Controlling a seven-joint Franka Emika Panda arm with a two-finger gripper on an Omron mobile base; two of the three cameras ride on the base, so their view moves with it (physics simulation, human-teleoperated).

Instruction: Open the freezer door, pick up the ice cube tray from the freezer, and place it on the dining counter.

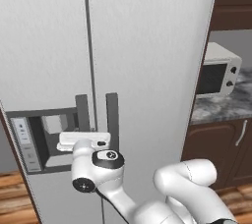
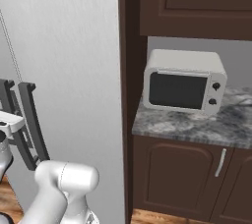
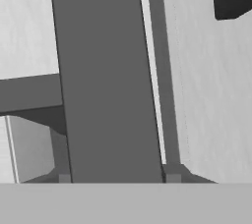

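The white arm's two-finger gripper (image 1: pixel 91 137) sits at the dark grey vertical bar handle (image 1: pixel 82 112) of the tall light-grey freezer door (image 1: pixel 44 70), just right of the door's dark recessed dispenser panel (image 1: pixel 47 139). The hand view puts the handle dead ahead between the finger tips; whether the jaws are wide or already gripping the bar cannot be told. Pulling cleanly likely calls for a square, firm hold, then a swing following the hinge arc. The door is shut, hiding whatever the freezer holds.
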